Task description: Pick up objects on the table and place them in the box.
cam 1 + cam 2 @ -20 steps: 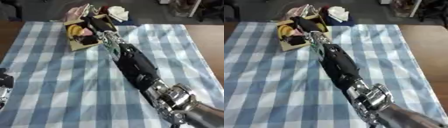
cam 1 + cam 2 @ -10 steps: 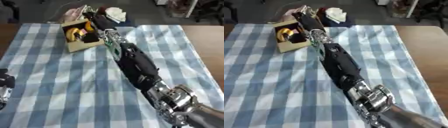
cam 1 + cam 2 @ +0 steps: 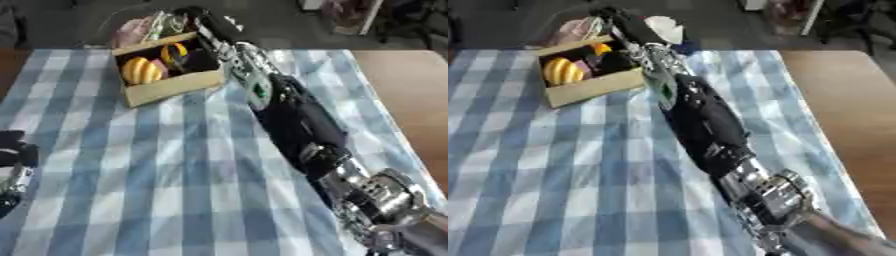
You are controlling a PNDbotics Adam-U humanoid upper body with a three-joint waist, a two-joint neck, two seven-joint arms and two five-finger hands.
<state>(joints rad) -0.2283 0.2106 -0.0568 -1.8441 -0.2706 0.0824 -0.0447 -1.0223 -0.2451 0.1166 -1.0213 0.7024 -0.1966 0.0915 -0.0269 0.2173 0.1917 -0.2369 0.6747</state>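
The right hand [image 3: 203,22] is extended past the far rim of the box [image 3: 171,87]; its finger state cannot be told. The box, on the checked cloth [image 3: 166,175], is seen holding yellow objects [image 3: 140,71]. The left hand [image 3: 10,167] is seen at the lower left edge, state indeterminate.

The right arm [image 3: 297,120] is lying diagonally across the checked cloth [image 3: 149,180] — blocking the middle-right. The box [image 3: 166,87] is sitting at the far left, crowded inside. Left of the arm, bare cloth is offering passage — 1 wide lane.

Wooden table [image 3: 411,95]; blue-white checked cloth [image 3: 175,180] spread over it; cardboard box [image 3: 166,85] on cloth.
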